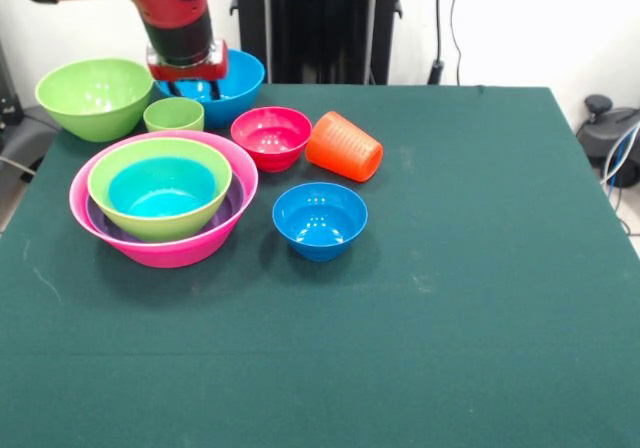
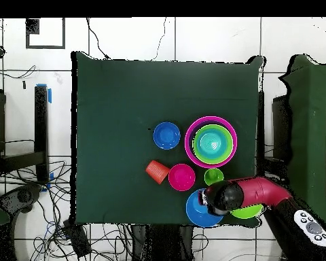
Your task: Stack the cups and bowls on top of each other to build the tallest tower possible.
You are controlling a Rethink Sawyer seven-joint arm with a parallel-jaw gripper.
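Green table [image 1: 480,268]: orange cup [image 1: 344,146] tipped beside red bowl [image 1: 271,136].

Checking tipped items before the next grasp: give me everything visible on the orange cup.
The orange cup is a ribbed, glossy plastic tumbler lying tipped on its side on the green table, wider mouth facing away from the front camera. It sits just beside the small red bowl; contact is unclear. Nothing is stacked in or on it. The gripper is away, over the large blue bowl.

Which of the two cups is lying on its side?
The orange cup: it lies tipped over beside the red bowl, while the short green cup stands upright with its mouth up.
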